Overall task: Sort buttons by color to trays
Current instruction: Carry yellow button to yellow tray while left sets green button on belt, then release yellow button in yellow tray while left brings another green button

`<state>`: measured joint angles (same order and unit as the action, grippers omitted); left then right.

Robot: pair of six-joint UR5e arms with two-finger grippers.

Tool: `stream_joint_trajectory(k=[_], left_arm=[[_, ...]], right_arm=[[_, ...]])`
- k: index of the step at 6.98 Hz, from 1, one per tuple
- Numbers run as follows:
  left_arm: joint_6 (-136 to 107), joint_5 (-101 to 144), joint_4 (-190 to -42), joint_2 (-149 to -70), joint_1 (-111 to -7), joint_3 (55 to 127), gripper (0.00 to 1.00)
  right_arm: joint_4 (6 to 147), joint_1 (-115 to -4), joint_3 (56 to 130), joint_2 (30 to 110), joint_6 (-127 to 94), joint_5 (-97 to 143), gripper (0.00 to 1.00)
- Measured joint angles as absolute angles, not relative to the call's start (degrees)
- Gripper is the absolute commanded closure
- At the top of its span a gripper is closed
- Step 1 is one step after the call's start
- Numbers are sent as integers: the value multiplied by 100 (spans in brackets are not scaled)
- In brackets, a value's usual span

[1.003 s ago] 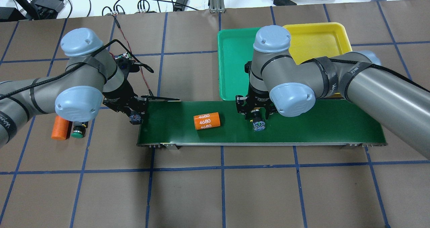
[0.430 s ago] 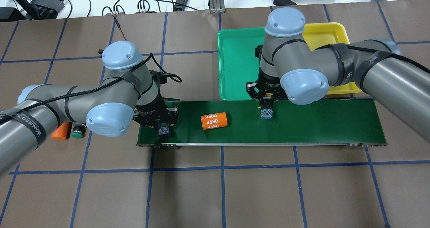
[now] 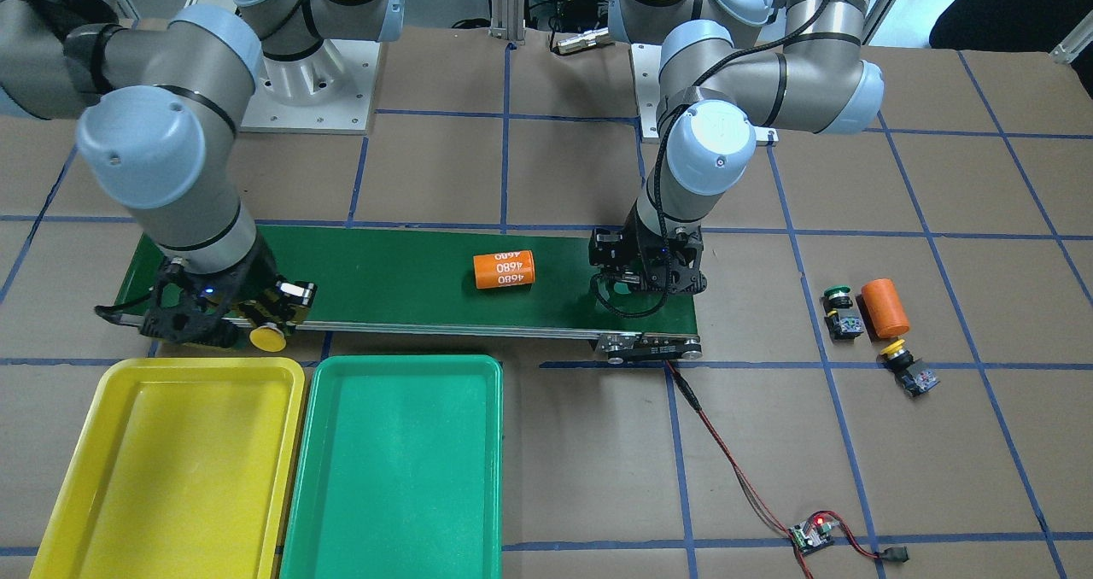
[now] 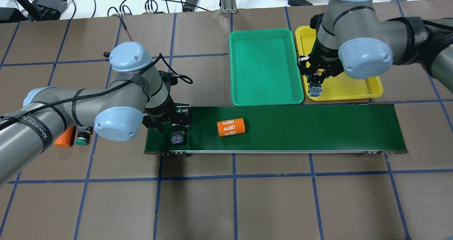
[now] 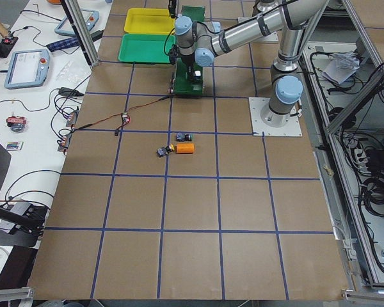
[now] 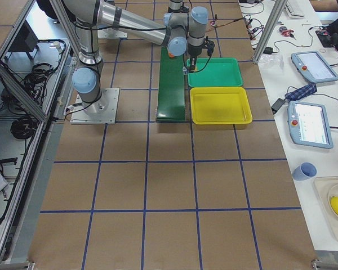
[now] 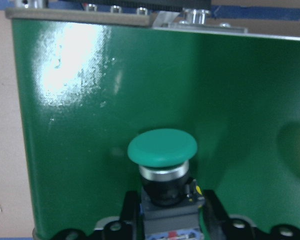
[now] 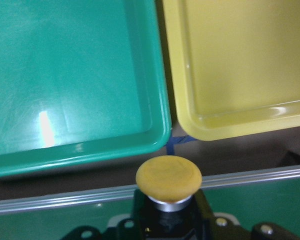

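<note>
My left gripper [image 4: 176,138] is letting go of a green button [image 7: 162,147], low over the left end of the belt. Shut on a yellow button [image 8: 168,177], my right gripper [image 4: 315,88] hangs at the belt's far edge beside the near corner of the yellow tray [image 4: 357,87]. The green tray [image 4: 265,66] next to it holds nothing, and neither does the yellow tray. A second green button [image 4: 82,138] and a second yellow button [image 3: 897,353] lie on the table off the belt's left end.
The dark-green conveyor belt [image 4: 318,130] runs across the middle, with an orange cylinder marked 4680 [image 4: 231,127] lying on it. A plain orange cylinder [image 3: 884,307] lies between the two loose buttons. A red-black cable [image 3: 734,468] trails to a small circuit board.
My right gripper carried the yellow button off the belt, away and rightward to the yellow tray's corner. My left arm brought the green button over the belt's left end. The 4680 cylinder drifted right.
</note>
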<state>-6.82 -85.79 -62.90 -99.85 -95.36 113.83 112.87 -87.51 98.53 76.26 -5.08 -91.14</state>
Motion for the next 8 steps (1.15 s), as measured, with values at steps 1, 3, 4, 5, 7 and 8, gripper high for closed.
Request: stream_joint_trajectory(k=[1, 3, 4, 5, 7, 8], left_arm=[[-589, -8571, -6304, -9912, -9432, 11293, 0], [30, -8578, -6624, -9863, -8481, 11199, 0], [580, -8604, -6714, -9892, -7793, 11198, 0], [1045, -8630, -6686, -9990, -7214, 11185, 0], [1433, -8683, -6402, -10269, -6526, 11217, 0], [1633, -8824, -6323, -10376, -6416, 11233, 0]], right_arm=[[11463, -8505, 9787, 7494, -127, -9197, 100], [12031, -8131, 9614, 6990, 466, -9515, 100], [12262, -8011, 9560, 6756, 694, -9569, 100], [12519, -7900, 9538, 6539, 853, -9583, 89], [12884, -7659, 9540, 6206, 1074, -9551, 30], [12934, -7616, 9545, 6157, 1075, -9519, 0]])
